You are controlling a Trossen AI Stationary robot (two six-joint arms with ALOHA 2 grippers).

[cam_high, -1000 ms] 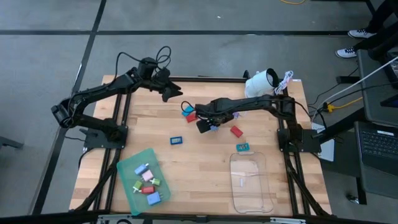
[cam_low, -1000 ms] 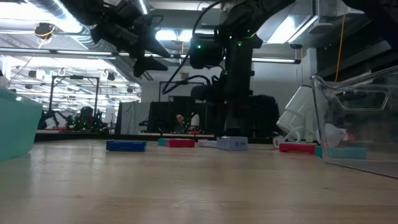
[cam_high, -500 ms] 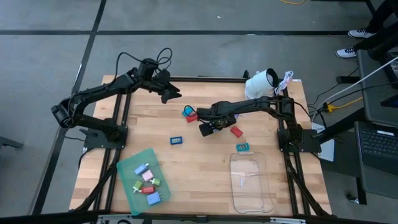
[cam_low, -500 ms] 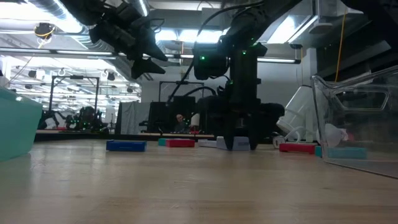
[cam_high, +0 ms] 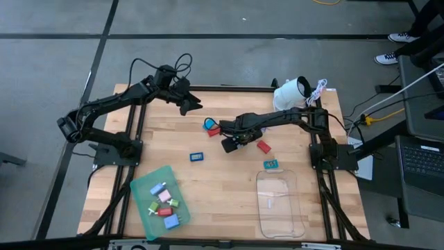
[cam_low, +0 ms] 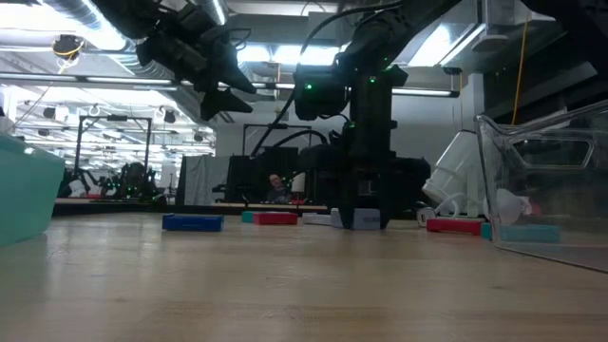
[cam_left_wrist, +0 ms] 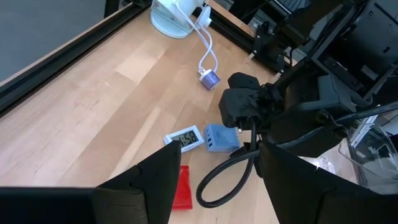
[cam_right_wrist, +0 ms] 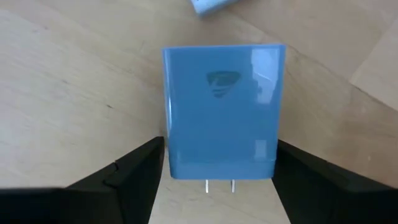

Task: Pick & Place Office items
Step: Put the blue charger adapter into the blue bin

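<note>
My right gripper [cam_high: 232, 142] points straight down at mid-table, open. Its fingers stand on either side of a light blue plug adapter [cam_right_wrist: 222, 112], one of the office items, which lies flat on the wood with its two prongs between the fingers. The same gripper [cam_low: 359, 217] reaches the tabletop in the low view. My left gripper [cam_high: 193, 104] hangs open and empty above the far left of the table. A white display piece [cam_left_wrist: 185, 138] and a red piece [cam_left_wrist: 180, 186] lie beside the adapter [cam_left_wrist: 221, 138]. My right gripper comes from above, one finger [cam_right_wrist: 140, 171] at each long side of the adapter, near its prong end [cam_right_wrist: 217, 171]. The adapter lies flat on the table. I cannot tell whether the fingers touch its sides.
Loose pieces lie around: blue and red [cam_high: 211, 127], red [cam_high: 263, 146], teal [cam_high: 270, 164], blue [cam_high: 197, 157]. A green tray [cam_high: 142, 187] at the near left holds several pieces. A clear tray [cam_high: 280, 208] sits near right. A white corded device [cam_high: 291, 92] stands far right.
My right gripper has sunk a little to the tabletop, so that its fingers now stand around the light blue adapter. The adapter has stayed where it was.
</note>
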